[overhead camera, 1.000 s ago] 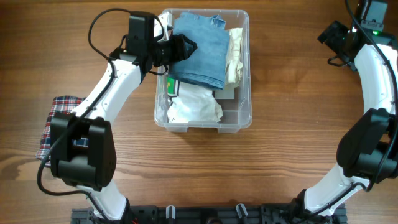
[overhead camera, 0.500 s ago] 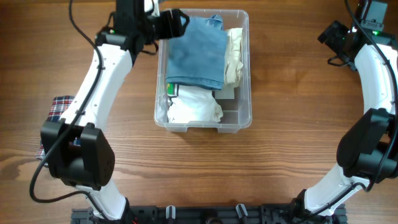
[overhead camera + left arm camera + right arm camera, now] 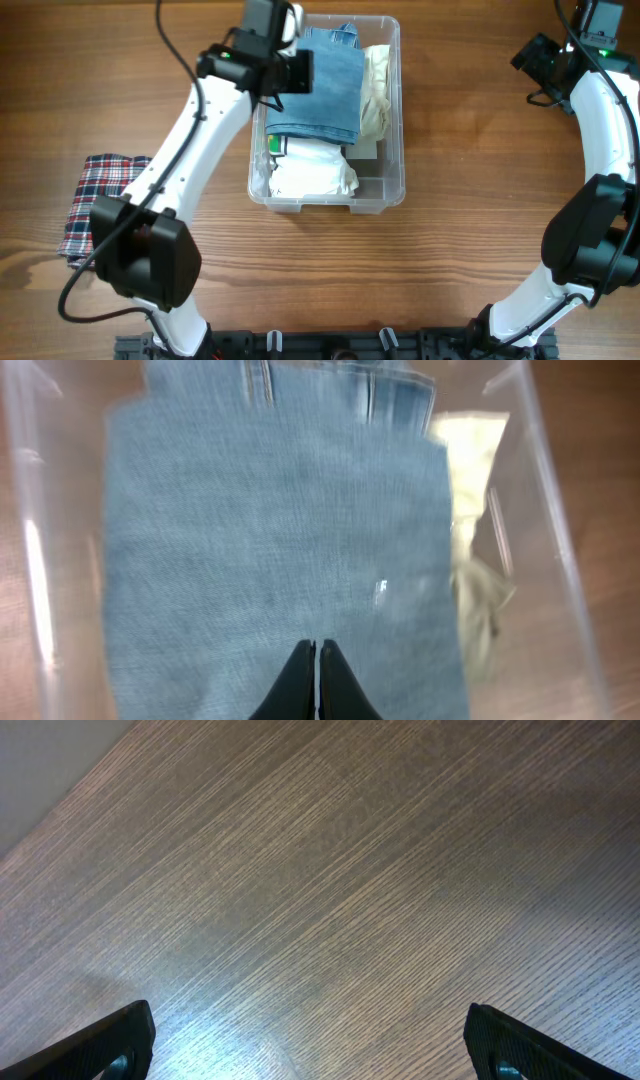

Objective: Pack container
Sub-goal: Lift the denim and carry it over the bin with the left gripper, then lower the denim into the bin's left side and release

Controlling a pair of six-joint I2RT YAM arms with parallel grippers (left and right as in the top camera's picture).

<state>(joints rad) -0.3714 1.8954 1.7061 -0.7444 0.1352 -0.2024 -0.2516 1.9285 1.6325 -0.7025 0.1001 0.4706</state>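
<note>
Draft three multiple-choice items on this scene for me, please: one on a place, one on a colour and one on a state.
1. Where does the plaid cloth lie relative to the container?
A) inside it
B) on the table, to its left
C) draped over its far rim

2. What colour is the top folded garment in the container?
A) blue
B) red
C) black

3. How is the right gripper?
A) shut on a cloth
B) shut on the rim
C) open, over bare table

Key:
1 B: the overhead view shows it on the wood outside the container.
2 A: it is blue denim.
3 C: its wrist view shows fingers wide apart, with only wood between them.
</note>
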